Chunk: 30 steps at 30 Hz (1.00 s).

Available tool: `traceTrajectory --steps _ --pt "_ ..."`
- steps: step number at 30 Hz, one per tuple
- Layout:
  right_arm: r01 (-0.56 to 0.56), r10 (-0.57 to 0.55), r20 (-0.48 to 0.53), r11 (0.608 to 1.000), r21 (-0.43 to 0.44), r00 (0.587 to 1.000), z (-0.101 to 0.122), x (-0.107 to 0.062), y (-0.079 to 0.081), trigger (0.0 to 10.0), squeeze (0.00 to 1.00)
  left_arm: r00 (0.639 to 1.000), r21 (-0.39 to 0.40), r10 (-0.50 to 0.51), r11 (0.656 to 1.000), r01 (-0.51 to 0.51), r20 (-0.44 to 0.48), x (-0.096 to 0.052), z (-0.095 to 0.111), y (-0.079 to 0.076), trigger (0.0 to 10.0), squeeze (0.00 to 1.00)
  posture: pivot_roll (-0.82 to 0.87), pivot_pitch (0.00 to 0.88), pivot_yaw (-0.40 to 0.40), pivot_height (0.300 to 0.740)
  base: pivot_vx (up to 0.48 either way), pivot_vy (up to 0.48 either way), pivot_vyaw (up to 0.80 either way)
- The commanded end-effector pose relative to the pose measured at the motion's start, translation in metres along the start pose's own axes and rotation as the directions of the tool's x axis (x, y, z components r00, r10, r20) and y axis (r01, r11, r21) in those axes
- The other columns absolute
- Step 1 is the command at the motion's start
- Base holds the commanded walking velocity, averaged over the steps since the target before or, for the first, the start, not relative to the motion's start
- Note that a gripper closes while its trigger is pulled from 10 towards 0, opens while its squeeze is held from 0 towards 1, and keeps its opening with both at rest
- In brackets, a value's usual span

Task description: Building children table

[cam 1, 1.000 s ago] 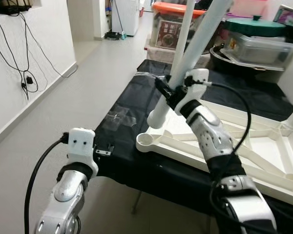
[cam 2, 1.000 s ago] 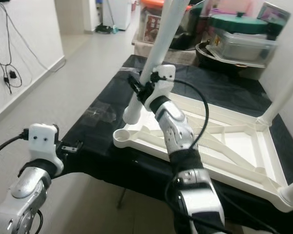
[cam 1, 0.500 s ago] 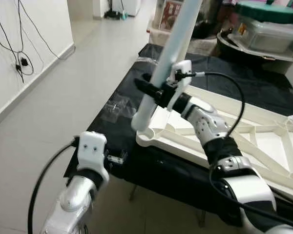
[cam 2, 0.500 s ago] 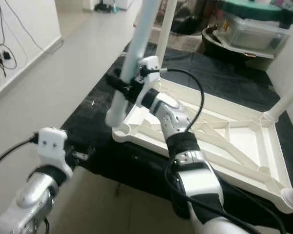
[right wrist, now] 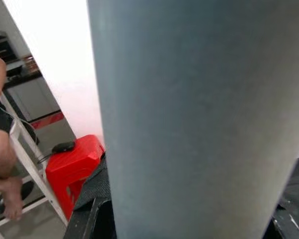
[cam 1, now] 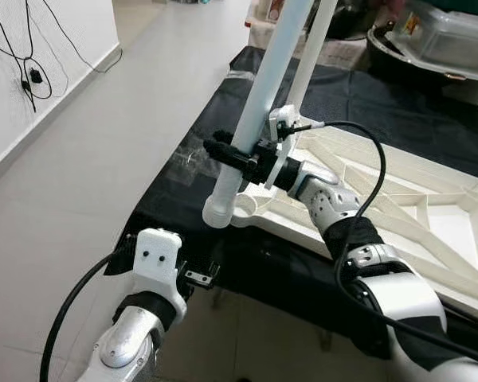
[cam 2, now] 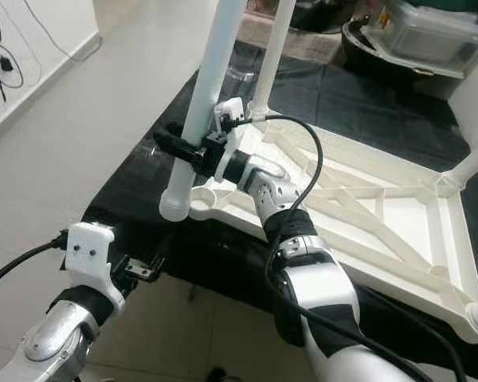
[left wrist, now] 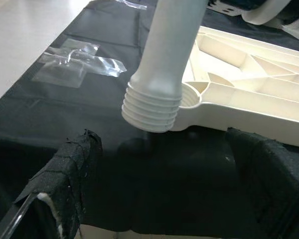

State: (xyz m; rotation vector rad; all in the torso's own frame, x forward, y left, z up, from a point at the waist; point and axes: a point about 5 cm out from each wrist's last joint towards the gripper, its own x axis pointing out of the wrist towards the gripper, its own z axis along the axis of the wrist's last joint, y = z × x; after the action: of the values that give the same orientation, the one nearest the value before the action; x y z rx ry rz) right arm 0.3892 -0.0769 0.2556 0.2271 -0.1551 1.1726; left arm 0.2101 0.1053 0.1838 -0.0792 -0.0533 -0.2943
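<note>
Leg at corner socket, not seated.

I see the white table leg (cam 1: pixel 259 99) tilted, its threaded end (left wrist: pixel 152 109) just beside the round corner socket (left wrist: pixel 192 94) of the upturned white tabletop (cam 1: pixel 418 215), which lies on the black-covered surface (cam 1: pixel 183 187). My right end effector (cam 1: pixel 235 157) is pinching the leg a bit above the threads, black fingers wrapped on both sides of it. A second leg (cam 1: pixel 312 48) stands upright at the far corner. Left end effector (left wrist: pixel 164 194) hovers low at the surface's near edge, below the leg's end, fingers (left wrist: pixel 70 174) spread wide, holding nothing. Crumpled clear plastic (left wrist: pixel 77 64) lies on the cloth near the socket.
</note>
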Motion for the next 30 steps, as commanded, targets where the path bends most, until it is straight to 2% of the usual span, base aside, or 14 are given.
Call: traceTrajectory --steps 1,2,6,7,8,11,14,16,17,18,19,21,23,30 --pt "0.0 0.001 0.029 0.999 -0.035 1.0 0.015 -0.003 -0.004 10.0 0.0 1.0 -0.014 -0.007 1.0 0.006 -0.022 -0.003 -0.003 -0.003 10.0 0.0 0.23 0.234 -0.165 0.74 0.0 0.0 0.0" --pt "0.0 0.001 0.029 0.999 -0.035 1.0 0.015 -0.003 -0.004 10.0 0.0 1.0 -0.014 -0.007 1.0 0.006 -0.022 -0.003 -0.003 -0.003 10.0 0.0 0.23 0.234 -0.165 0.74 0.0 0.0 0.0" --pt "-0.027 0.026 0.192 1.0 0.001 0.981 0.055 -0.006 -0.008 10.0 0.0 1.0 -0.015 -0.007 1.0 0.006 -0.028 -0.002 -0.003 -0.002 10.0 0.0 0.23 0.221 -0.161 0.74 0.0 0.0 0.0" --pt "-0.027 0.026 0.192 1.0 0.001 0.981 0.055 -0.006 -0.008 10.0 0.0 1.0 -0.015 -0.007 1.0 0.006 -0.028 -0.002 -0.003 -0.002 10.0 0.0 0.23 0.221 -0.161 0.74 0.0 0.0 0.0" --pt "-0.033 0.026 0.25 0.999 0.024 0.968 0.065 -0.007 -0.008 10.0 0.0 1.0 -0.016 -0.01 1.0 0.009 -0.029 -0.001 -0.003 -0.003 10.0 0.0 0.23 0.221 -0.161 0.74 0.0 0.0 0.0" --pt "-0.034 0.025 0.304 0.999 0.025 0.952 0.076 -0.009 -0.009 10.0 0.0 0.999 -0.017 -0.015 1.0 0.014 -0.033 -0.001 -0.004 -0.004 10.0 0.0 0.23 0.214 -0.157 0.74 0.0 0.0 0.0" --pt "-0.006 0.014 0.247 0.999 -0.035 0.969 0.071 -0.013 -0.012 10.0 0.0 0.999 -0.016 -0.018 1.0 0.017 -0.038 -0.001 -0.005 -0.005 10.0 0.0 0.23 0.207 -0.156 0.74 0.0 0.0 0.0" --pt "-0.006 0.014 0.247 0.999 -0.035 0.969 0.071 -0.013 -0.012 10.0 0.0 0.999 -0.016 -0.018 1.0 0.017 -0.038 -0.001 -0.005 -0.005 10.0 0.0 0.23 0.207 -0.156 0.74 0.0 0.0 0.0" --pt "-0.001 0.013 0.151 0.997 -0.083 0.988 0.057 -0.016 -0.014 10.0 0.0 0.999 -0.016 -0.019 1.0 0.018 -0.04 -0.002 -0.006 -0.005 10.0 0.0 0.23 0.201 -0.157 0.74 0.0 0.0 0.0" --pt "-0.003 0.014 0.108 0.995 -0.103 0.994 0.05 -0.017 -0.014 10.0 0.0 0.999 -0.016 -0.019 1.0 0.019 -0.041 -0.002 -0.006 -0.006 10.0 0.0 0.23 0.201 -0.157 0.74 0.0 0.0 0.0" --pt "-0.003 0.014 0.108 0.995 -0.103 0.994 0.05 -0.017 -0.014 10.0 0.0 0.999 -0.016 -0.019 1.0 0.019 -0.041 -0.002 -0.006 -0.006 10.0 0.0 0.23 0.201 -0.157 0.74 0.0 0.0 0.0" --pt "-0.013 0.016 0.017 0.991 -0.135 1.0 0.034 -0.02 -0.014 10.0 0.0 0.999 -0.016 -0.022 1.0 0.021 -0.041 -0.002 -0.006 -0.006 10.0 0.0 0.23 0.193 -0.155 0.74 0.0 0.0 0.0" --pt "-0.02 0.017 -0.025 0.989 -0.145 1.0 0.024 -0.021 -0.014 10.0 0.0 0.999 -0.016 -0.024 1.0 0.023 -0.042 -0.002 -0.006 -0.006 10.0 0.0 0.23 0.193 -0.155 0.74 0.0 0.0 0.0" --pt "-0.037 0.027 -0.062 0.987 -0.156 0.998 0.015 -0.021 -0.012 10.0 0.0 0.999 -0.016 -0.024 1.0 0.023 -0.041 -0.001 -0.005 -0.006 10.0 0.0 0.23 0.196 -0.154 0.74 0.0 0.0 0.0"
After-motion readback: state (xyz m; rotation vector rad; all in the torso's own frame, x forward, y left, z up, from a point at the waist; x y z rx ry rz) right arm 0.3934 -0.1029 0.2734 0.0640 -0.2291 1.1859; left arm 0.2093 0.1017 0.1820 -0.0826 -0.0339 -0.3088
